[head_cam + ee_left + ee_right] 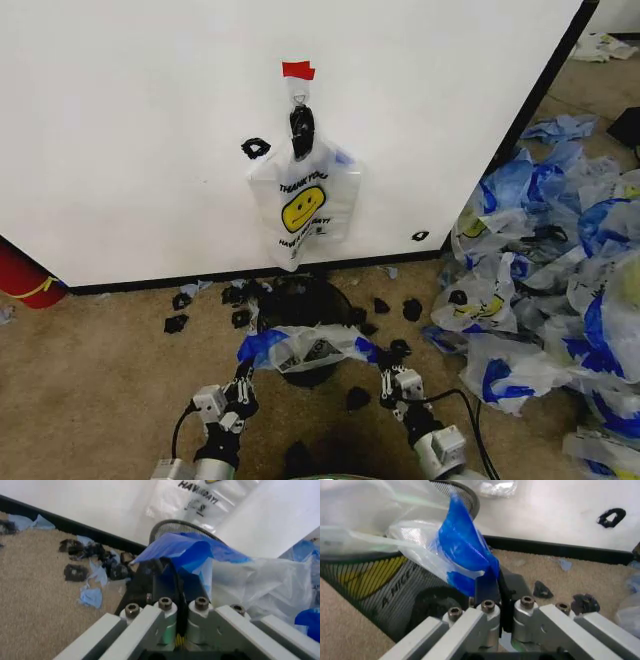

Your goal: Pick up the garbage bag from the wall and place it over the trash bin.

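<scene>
A white garbage bag [310,350] with blue handles lies spread across the mouth of the black mesh trash bin [318,293], which stands at the foot of the wall [130,120]. My left gripper [243,375] [179,588] is shut on its left blue handle [185,549]. On the other side my right gripper [388,375] [495,585] is shut on the right blue handle [462,551], beside the bin's mesh side [380,581]. A second bag [300,205] with a yellow smiley and "THANK YOU" print hangs from the hook under red tape [298,70].
A heap of blue-and-white bags [560,260] covers the carpet to the right. Black scraps [200,300] lie along the wall's base strip around the bin. A red object [25,275] sits at the far left by the wall.
</scene>
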Tool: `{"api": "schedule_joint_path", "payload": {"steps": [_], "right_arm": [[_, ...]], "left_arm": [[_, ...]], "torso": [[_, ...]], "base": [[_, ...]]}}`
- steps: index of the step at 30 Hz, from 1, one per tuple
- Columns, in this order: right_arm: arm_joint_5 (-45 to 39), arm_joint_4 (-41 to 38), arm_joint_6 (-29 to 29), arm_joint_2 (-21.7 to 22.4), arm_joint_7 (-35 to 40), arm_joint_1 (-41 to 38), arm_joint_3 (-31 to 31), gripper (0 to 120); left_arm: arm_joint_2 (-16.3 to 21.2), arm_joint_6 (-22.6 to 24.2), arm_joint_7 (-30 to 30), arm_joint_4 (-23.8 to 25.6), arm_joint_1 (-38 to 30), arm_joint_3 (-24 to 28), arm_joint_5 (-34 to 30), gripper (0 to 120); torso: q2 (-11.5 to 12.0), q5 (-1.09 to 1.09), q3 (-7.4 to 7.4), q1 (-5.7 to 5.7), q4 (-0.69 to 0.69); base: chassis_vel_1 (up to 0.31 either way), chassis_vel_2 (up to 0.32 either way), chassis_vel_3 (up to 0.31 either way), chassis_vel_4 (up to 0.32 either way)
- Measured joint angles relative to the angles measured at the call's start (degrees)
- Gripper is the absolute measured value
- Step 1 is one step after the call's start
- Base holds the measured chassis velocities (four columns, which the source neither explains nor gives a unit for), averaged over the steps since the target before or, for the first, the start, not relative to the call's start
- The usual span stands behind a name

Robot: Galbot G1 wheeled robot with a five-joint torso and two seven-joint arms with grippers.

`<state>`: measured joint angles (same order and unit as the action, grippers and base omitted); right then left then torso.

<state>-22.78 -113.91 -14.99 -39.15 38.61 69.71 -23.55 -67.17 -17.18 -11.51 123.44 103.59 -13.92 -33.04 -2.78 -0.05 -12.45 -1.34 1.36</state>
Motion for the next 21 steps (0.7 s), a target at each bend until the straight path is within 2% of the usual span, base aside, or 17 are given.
{"api": "schedule_joint_path", "payload": {"steps": [10,21], "right_arm": [[1.43,0.58,-0.05,0.40,0.47,1.75,0.61,0],[1.69,-0.24,0.11,1.35,0.74,1.80,1.15,0]], "left_arm": [[0.60,-0.56,-0.71,0.23,1.61,0.34,1.37,0],[2.43,-0.32,-1.93,2.28,2.87,-1.91,1.18,0]], "torso": [[0.00,0.00,0.00,0.00,0.00],[0.00,0.00,0.00,0.00,0.00]], "base": [[0.000,0.000,0.000,0.000],[0.000,0.000,0.000,0.000]]}}
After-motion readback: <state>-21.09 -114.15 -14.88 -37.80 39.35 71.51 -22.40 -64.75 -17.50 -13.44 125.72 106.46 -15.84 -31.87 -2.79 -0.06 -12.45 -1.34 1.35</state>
